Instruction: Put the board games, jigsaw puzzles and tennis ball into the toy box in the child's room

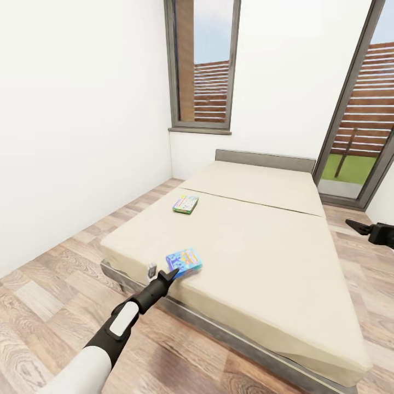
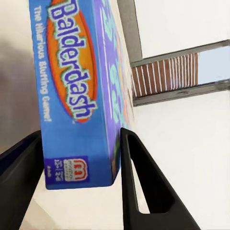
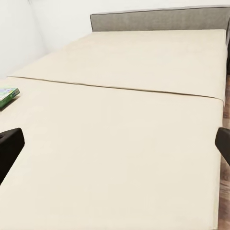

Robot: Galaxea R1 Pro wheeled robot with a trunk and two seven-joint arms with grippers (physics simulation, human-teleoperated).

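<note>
Left pincer (image 1: 171, 273) clamped on the blue board game (image 1: 184, 262), fingers (image 2: 143, 191) against both faces, at the near edge of the bed (image 1: 262, 251). Green-edged board game (image 1: 185, 204) lying flat farther up the bed, toward the window side. Right pincer (image 1: 358, 225) spread apart beside the bed.

2 board games lie on the bed (image 1: 262, 241): one (image 1: 185, 262) at its near edge, another (image 1: 186, 204) behind it.

The bed (image 1: 257, 230) is viewed from above and beyond its foot edge by the head camera. The blue board game (image 2: 79, 91) is seen very close from the left wrist, while the mattress is viewed low, toward the far headboard (image 3: 158, 19), from the right wrist.
</note>
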